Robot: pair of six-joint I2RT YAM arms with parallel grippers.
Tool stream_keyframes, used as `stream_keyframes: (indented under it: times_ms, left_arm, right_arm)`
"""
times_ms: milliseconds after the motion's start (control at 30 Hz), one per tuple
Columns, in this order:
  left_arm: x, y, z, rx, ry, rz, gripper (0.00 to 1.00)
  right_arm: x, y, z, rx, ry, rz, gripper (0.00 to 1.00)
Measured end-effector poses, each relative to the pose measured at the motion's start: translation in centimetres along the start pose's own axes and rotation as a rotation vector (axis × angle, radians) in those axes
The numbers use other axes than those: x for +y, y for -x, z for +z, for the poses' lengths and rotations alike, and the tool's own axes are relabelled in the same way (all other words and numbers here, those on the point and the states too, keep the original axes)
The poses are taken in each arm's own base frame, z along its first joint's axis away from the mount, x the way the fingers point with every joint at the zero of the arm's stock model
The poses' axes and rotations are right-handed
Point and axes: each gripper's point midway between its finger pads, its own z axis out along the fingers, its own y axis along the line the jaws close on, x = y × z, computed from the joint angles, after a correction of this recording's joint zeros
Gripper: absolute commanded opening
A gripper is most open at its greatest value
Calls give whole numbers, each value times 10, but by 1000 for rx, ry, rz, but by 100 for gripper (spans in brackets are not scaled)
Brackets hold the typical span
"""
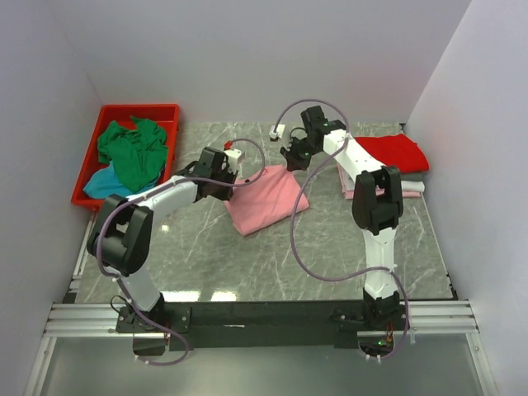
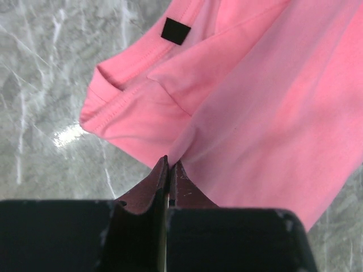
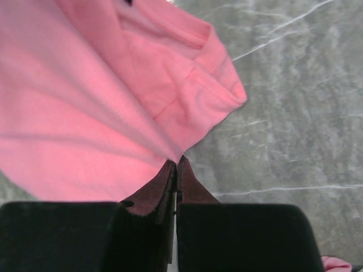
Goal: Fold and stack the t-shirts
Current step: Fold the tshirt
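Salmon pink t-shirt lay on the surface in the top view, left gripper and right gripper at its far edge; green t-shirt sat in the red bin. Left wrist: jaws clenched on pink cloth, dark neck label beyond. Right wrist: jaws clenched on the same shirt's edge.
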Motion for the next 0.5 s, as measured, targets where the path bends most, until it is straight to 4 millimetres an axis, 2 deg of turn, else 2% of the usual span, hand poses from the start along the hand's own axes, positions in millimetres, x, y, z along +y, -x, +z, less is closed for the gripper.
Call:
stream_keyframes:
  times_ms: [267,500]
  left_arm:
    - [17,6,4,-14,49,-17,1]
    - [31,12,4,-39,109,-30,0]
  right_arm:
    - [-24,15,16,-50,-93,49,0]
    - [-31,30,23,-81,-136,51,0]
